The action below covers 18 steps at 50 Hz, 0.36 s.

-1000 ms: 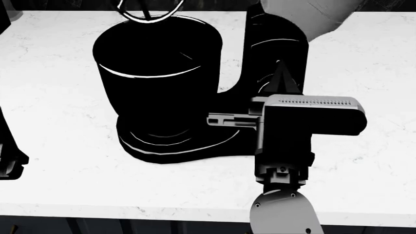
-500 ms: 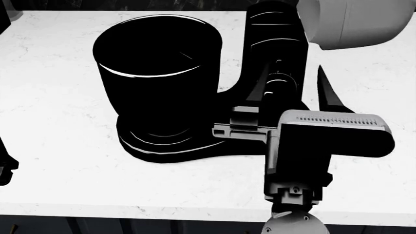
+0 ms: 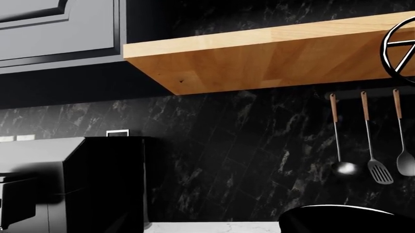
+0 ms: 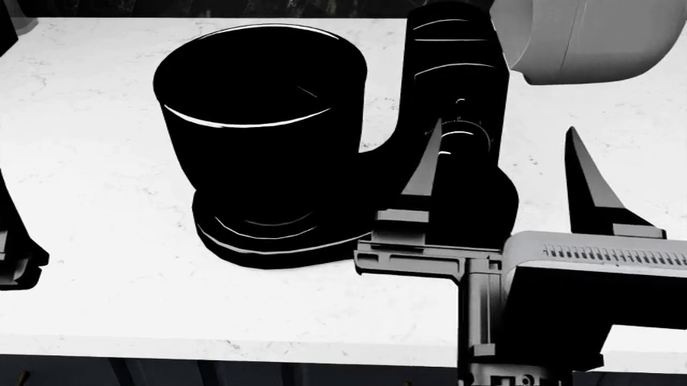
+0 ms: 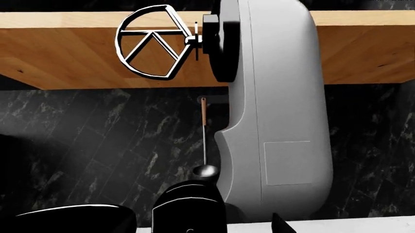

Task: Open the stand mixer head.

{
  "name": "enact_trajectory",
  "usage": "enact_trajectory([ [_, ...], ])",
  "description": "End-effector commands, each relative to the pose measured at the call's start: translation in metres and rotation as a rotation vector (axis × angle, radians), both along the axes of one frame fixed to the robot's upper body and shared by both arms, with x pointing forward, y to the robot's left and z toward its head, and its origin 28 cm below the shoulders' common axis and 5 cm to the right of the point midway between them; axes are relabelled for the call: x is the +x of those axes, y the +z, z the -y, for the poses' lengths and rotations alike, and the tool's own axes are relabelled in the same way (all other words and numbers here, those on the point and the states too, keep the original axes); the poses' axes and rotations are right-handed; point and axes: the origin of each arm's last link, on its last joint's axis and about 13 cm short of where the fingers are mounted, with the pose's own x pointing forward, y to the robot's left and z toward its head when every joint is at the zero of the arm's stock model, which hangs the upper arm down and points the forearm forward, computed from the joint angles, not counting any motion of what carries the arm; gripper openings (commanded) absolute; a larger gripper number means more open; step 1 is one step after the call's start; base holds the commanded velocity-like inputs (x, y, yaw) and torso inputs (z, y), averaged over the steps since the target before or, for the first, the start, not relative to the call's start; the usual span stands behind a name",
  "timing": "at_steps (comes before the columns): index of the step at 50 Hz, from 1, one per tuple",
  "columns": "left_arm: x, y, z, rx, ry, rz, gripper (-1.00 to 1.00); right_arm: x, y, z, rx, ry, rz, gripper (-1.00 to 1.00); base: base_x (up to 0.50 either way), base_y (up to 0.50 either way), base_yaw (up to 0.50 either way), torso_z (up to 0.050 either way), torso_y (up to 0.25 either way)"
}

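Right gripper (image 4: 504,165) fingers (image 4: 424,173) spread wide, holding nothing, tips pointing away from the robot toward the back of the counter (image 4: 96,177). One finger lying along the black mixer column (image 4: 456,96), touching or just beside it as far as the head view tells; the other finger out over bare counter on the column's far side, well apart from the first.

Mixer head (image 4: 580,40) already tilted up and back: in the head view only its light grey rounded end showing, at the top right, beyond and above the fingertips and clear of them. In the right wrist view, head (image 5: 275,111) standing nearly upright with its long axis running up toward the wooden shelf (image 5: 65,53), beater (image 5: 155,41) swung out high in front of that shelf, well away from the bowl (image 4: 257,121). Bowl mouth open and uncovered, left of the column.

So, judged from this: opening looks done or nearly done. Any further push would need to go up and back along that raised axis, starting from under the grey end, with the fingers first lifted from beside the column.

Right arm plainly the nearer one. Left gripper not seen in the wrist view, which looks out at the wall, hanging utensils (image 3: 370,141) and a toaster (image 3: 71,184); only a dark piece of the left arm (image 4: 16,257) at the head view's edge, so its fingers cannot be judged.
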Motion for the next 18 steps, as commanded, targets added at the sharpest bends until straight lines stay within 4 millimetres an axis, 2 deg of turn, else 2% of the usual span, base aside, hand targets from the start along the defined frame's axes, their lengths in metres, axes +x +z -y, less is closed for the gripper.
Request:
enact_trajectory([
  [1,-0.0022,0.0022,0.0003,-0.026,-0.038,0.031,1.00,-0.0095,0.0050,0.0015,0.014,0.023,0.021,1.00,0.00,0.00,0.00,0.000,0.000],
  [18,-0.0020,0.0034,0.0009,-0.023,-0.039,0.034,1.00,-0.0080,0.0052,0.0021,0.023,0.023,0.019,1.00,0.00,0.00,0.00,0.000,0.000],
])
